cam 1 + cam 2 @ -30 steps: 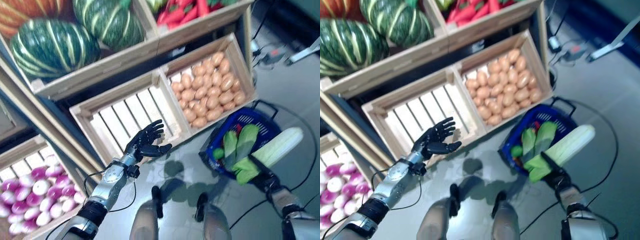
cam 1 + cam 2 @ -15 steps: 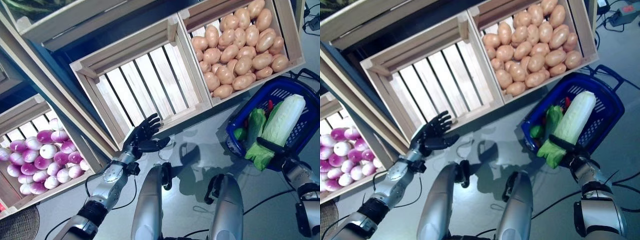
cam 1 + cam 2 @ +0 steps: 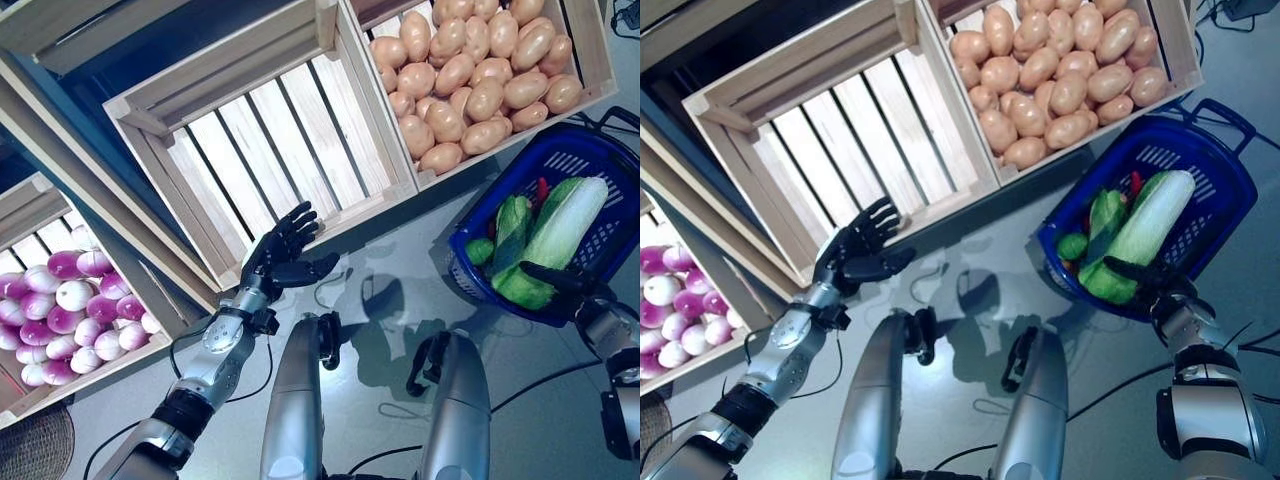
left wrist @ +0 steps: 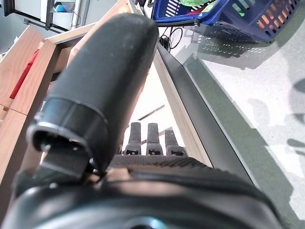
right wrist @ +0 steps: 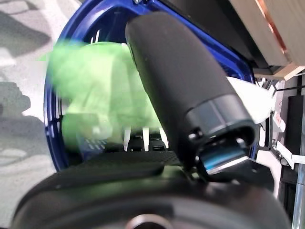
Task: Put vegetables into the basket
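The blue basket (image 3: 457,250) stands on the grey floor at the right, below the stand. In it lie a long white and green cabbage (image 3: 562,222), a green cucumber-shaped vegetable (image 3: 510,222), a small round green one (image 3: 480,250) and something red (image 3: 541,190). My right hand (image 3: 560,280) is at the basket's near rim, open, its thumb stretched over the cabbage's green leaf end. In the right wrist view my thumb (image 5: 181,81) is straight and the green leaves (image 5: 95,81) are beyond it inside the basket (image 5: 102,16). My left hand (image 3: 280,262) is open and empty in front of the stand's lower crate, and also appears in the left wrist view (image 4: 105,71).
The wooden stand fills the upper half, with a slatted crate (image 3: 250,130) right behind my left hand and another crate (image 3: 595,70) just above the basket. A lower crate (image 3: 30,215) stands at the left. A woven mat (image 3: 35,445) lies at the bottom left.
The camera has tilted down toward the floor. My right hand has lowered the cabbage from above the rim into the basket and opened. My left hand has moved lower.
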{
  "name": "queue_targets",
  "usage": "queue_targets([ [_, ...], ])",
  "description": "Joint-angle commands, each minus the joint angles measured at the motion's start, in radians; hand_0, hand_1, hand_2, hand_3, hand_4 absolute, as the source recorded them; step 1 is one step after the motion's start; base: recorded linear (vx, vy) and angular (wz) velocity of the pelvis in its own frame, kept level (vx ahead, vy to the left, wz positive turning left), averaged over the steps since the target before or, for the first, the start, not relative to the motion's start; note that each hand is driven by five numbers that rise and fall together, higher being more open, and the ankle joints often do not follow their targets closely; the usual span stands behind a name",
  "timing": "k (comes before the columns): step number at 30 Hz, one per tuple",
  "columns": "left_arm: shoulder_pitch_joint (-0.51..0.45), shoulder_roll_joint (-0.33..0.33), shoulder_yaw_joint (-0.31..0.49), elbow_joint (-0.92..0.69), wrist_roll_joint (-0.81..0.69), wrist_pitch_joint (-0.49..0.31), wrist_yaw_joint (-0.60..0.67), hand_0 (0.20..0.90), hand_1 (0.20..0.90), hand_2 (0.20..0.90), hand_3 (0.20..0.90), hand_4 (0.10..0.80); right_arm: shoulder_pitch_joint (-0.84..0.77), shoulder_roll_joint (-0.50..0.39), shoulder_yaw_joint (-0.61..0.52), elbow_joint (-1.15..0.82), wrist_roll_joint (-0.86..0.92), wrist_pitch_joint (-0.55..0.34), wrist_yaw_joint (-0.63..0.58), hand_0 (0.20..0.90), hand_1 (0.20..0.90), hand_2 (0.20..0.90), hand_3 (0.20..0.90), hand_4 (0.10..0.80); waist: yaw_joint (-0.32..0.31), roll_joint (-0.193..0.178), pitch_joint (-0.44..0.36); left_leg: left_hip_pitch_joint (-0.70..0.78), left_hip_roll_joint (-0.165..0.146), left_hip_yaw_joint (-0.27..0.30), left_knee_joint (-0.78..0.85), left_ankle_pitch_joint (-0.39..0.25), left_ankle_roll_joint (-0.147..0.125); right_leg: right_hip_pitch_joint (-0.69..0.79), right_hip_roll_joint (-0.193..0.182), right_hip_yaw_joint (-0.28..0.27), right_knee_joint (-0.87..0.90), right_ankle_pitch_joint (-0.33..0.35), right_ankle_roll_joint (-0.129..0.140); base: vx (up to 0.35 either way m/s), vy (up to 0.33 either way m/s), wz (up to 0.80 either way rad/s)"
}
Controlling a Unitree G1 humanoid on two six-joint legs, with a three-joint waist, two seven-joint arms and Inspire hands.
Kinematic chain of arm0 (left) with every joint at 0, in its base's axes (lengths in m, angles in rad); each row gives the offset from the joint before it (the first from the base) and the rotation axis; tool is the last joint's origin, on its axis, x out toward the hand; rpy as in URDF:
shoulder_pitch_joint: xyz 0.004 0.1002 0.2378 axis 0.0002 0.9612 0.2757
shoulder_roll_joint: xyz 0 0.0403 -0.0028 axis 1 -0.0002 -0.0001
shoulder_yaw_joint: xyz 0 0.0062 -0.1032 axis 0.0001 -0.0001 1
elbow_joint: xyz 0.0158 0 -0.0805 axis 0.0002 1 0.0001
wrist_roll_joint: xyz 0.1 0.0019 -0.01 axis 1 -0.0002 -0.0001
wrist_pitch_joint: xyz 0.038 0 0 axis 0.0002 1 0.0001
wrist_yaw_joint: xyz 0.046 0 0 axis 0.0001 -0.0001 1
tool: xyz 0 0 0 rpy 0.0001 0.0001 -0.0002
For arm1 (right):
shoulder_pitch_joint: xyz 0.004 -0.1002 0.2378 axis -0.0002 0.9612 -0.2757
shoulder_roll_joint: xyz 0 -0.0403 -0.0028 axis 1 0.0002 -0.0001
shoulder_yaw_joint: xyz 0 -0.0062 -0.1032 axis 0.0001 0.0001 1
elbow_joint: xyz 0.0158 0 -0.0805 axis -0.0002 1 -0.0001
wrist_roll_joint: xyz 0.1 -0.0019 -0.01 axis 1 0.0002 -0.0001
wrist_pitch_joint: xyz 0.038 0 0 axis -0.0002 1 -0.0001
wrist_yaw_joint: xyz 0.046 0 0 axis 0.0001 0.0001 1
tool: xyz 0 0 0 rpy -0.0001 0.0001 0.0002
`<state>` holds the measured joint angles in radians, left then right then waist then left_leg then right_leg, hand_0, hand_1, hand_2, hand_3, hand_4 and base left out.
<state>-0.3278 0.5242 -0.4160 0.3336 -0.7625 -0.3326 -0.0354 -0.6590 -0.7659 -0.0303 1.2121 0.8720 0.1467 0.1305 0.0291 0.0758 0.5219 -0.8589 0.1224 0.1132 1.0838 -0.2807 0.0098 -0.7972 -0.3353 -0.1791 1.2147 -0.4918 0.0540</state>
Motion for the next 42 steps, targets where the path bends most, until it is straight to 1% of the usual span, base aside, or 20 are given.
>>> queue_targets([
  [1,0.021,0.029,-0.007,-0.096,-0.016,-0.068,-0.032,0.900,0.900,0.900,0.900,0.800,0.016,-0.099,-0.028,0.006,0.007,-0.054,-0.014,0.900,0.900,0.900,0.900,0.800,-0.003,-0.019,-0.034,0.189,-0.014,0.016,-0.028,-0.179,0.014,0.127,0.050,-0.025,-0.187,0.146,-0.032,0.062,-0.023,-0.01],
  [7,0.040,0.038,0.009,-0.119,-0.012,-0.039,-0.053,0.900,0.900,0.900,0.900,0.800,0.086,-0.077,-0.042,-0.005,-0.015,-0.055,0.029,0.900,0.900,0.900,0.900,0.800,0.005,-0.042,-0.063,0.324,-0.001,0.042,-0.199,-0.119,0.007,0.259,0.055,-0.060,-0.325,0.189,-0.018,0.078,-0.036,-0.03],
  [10,0.047,0.038,0.010,-0.128,-0.007,-0.029,-0.059,0.900,0.900,0.900,0.900,0.800,0.110,-0.066,-0.052,-0.003,-0.013,-0.063,0.033,0.900,0.900,0.900,0.900,0.800,0.010,-0.051,-0.074,0.373,0.004,0.047,-0.264,-0.093,0.002,0.314,0.061,-0.077,-0.388,0.207,-0.017,0.091,-0.044,-0.02],
  [13,0.066,0.041,0.018,-0.131,-0.006,-0.020,-0.062,0.900,0.900,0.900,0.900,0.800,0.141,-0.051,-0.062,-0.002,-0.006,-0.067,0.045,0.900,0.900,0.900,0.900,0.800,0.017,-0.059,-0.094,0.428,0.013,0.051,-0.339,-0.061,-0.004,0.382,0.077,-0.097,-0.476,0.234,-0.019,0.096,-0.037,-0.03],
  [17,0.095,0.027,0.037,-0.124,0.006,-0.003,-0.067,0.900,0.900,0.900,0.900,0.800,0.196,0.008,-0.057,-0.018,0.012,-0.065,0.086,0.900,0.900,0.900,0.900,0.800,0.021,-0.072,-0.132,0.525,0.008,0.068,-0.495,0.009,-0.022,0.484,0.113,-0.107,-0.638,0.281,-0.014,0.115,-0.011,-0.10],
  [19,0.111,0.014,0.046,-0.123,0.026,0.008,-0.064,0.900,0.900,0.900,0.900,0.800,0.224,0.043,-0.057,-0.026,0.055,-0.059,0.099,0.900,0.900,0.900,0.900,0.800,0.022,-0.076,-0.154,0.565,0.002,0.075,-0.560,0.034,-0.030,0.529,0.131,-0.110,-0.711,0.297,-0.010,0.145,0.009,-0.08],
  [20,0.126,0.001,0.053,-0.112,0.044,0.022,-0.061,0.900,0.900,0.900,0.900,0.800,0.256,0.087,-0.069,-0.035,0.194,-0.032,0.128,0.900,0.900,0.900,0.900,0.800,0.021,-0.080,-0.178,0.613,-0.004,0.082,-0.631,0.063,-0.037,0.582,0.148,-0.112,-0.792,0.317,-0.005,0.195,0.018,-0.10],
  [21,0.135,-0.009,0.057,-0.105,0.057,0.041,-0.063,0.900,0.900,0.900,0.900,0.800,0.283,0.130,-0.090,-0.039,0.287,-0.006,0.170,0.900,0.900,0.900,0.900,0.800,0.021,-0.082,-0.199,0.656,-0.009,0.087,-0.694,0.086,-0.043,0.630,0.163,-0.118,-0.865,0.335,-0.001,0.228,0.023,-0.04],
  [25,0.185,-0.043,0.073,-0.069,0.069,0.070,-0.069,0.900,0.900,0.900,0.900,0.800,0.351,0.253,-0.105,-0.065,0.356,-0.032,0.293,0.900,0.900,0.900,0.900,0.800,0.024,-0.089,-0.275,0.771,-0.027,0.093,-0.853,0.131,-0.052,0.757,0.190,-0.124,-1.048,0.384,0.012,0.216,0.043,-0.03],
  [26,0.213,-0.052,0.084,-0.054,0.069,0.072,-0.069,0.900,0.900,0.900,0.900,0.800,0.390,0.295,-0.097,-0.091,0.365,-0.049,0.309,0.900,0.900,0.900,0.900,0.800,0.021,-0.090,-0.300,0.804,-0.027,0.097,-0.900,0.144,-0.054,0.785,0.195,-0.122,-1.087,0.397,0.018,0.189,0.054,-0.09],
  [27,0.224,-0.057,0.087,-0.046,0.069,0.071,-0.070,0.900,0.900,0.900,0.900,0.800,0.404,0.312,-0.094,-0.103,0.367,-0.053,0.319,0.900,0.900,0.900,0.900,0.800,0.020,-0.091,-0.309,0.816,-0.028,0.099,-0.916,0.150,-0.054,0.795,0.197,-0.120,-1.100,0.403,0.020,0.120,0.043,-0.08],
  [28,0.245,-0.065,0.092,-0.038,0.076,0.074,-0.080,0.900,0.900,0.900,0.900,0.800,0.435,0.347,-0.083,-0.133,0.376,-0.057,0.325,0.900,0.900,0.900,0.900,0.800,0.018,-0.096,-0.324,0.826,-0.031,0.109,-0.946,0.179,-0.049,0.802,0.196,-0.120,-1.127,0.429,0.017,0.082,0.031,-0.02],
  [29,0.270,-0.079,0.094,-0.031,0.096,0.076,-0.091,0.900,0.900,0.900,0.900,0.800,0.469,0.389,-0.069,-0.172,0.386,-0.057,0.333,0.900,0.900,0.900,0.900,0.800,0.015,-0.096,-0.339,0.851,-0.033,0.109,-0.986,0.193,-0.050,0.821,0.200,-0.113,-1.157,0.441,0.021,0.091,0.035,0.01],
  [31,0.318,-0.105,0.091,-0.007,0.137,0.039,-0.089,0.900,0.900,0.900,0.900,0.800,0.532,0.465,-0.037,-0.229,0.406,-0.097,0.352,0.900,0.900,0.900,0.900,0.800,0.010,-0.095,-0.365,0.906,-0.034,0.109,-1.076,0.221,-0.054,0.863,0.209,-0.104,-1.224,0.469,0.029,0.130,0.039,0.02],
  [34,0.354,-0.136,0.086,0.053,0.210,-0.039,-0.078,0.900,0.900,0.900,0.900,0.800,0.576,0.531,-0.012,-0.273,0.426,-0.165,0.359,0.900,0.900,0.900,0.900,0.800,0.006,-0.091,-0.387,0.952,-0.036,0.101,-1.161,0.246,-0.059,0.895,0.220,-0.099,-1.287,0.495,0.035,0.062,0.023,0.07],
  [35,0.357,-0.139,0.083,0.064,0.222,-0.052,-0.078,0.900,0.900,0.900,0.900,0.800,0.580,0.538,-0.010,-0.278,0.427,-0.170,0.355,0.900,0.900,0.900,0.900,0.800,0.005,-0.091,-0.391,0.952,-0.036,0.099,-1.169,0.250,-0.060,0.896,0.222,-0.098,-1.296,0.500,0.035,0.005,0.024,0.08],
  [37,0.364,-0.167,0.052,0.150,0.335,-0.120,-0.027,0.900,0.900,0.900,0.900,0.800,0.587,0.571,0.007,-0.276,0.431,-0.185,0.338,0.900,0.900,0.900,0.900,0.800,0.003,-0.088,-0.403,0.957,-0.033,0.094,-1.171,0.243,-0.067,0.900,0.224,-0.100,-1.302,0.500,0.036,-0.001,0.043,0.06],
  [39,0.369,-0.190,0.052,0.238,0.382,-0.143,-0.016,0.900,0.900,0.900,0.900,0.800,0.590,0.588,0.015,-0.255,0.454,-0.181,0.343,0.900,0.900,0.900,0.900,0.800,-0.001,-0.087,-0.409,0.967,-0.037,0.095,-1.171,0.241,-0.061,0.909,0.224,-0.098,-1.302,0.501,0.037,0.037,0.058,0.05],
  [41,0.379,-0.211,0.067,0.325,0.424,-0.152,-0.020,0.900,0.900,0.900,0.900,0.800,0.601,0.598,0.015,-0.231,0.475,-0.179,0.378,0.900,0.900,0.900,0.900,0.800,-0.003,-0.085,-0.416,0.976,-0.039,0.098,-1.171,0.241,-0.060,0.918,0.221,-0.102,-1.300,0.498,0.036,0.048,0.058,0.03],
  [42,0.381,-0.225,0.071,0.388,0.466,-0.171,-0.023,0.900,0.900,0.900,0.900,0.800,0.602,0.602,0.014,-0.208,0.481,-0.175,0.390,0.900,0.900,0.900,0.900,0.800,-0.002,-0.083,-0.416,0.986,-0.039,0.100,-1.171,0.237,-0.060,0.928,0.221,-0.105,-1.301,0.495,0.037,0.030,0.034,0.01],
])
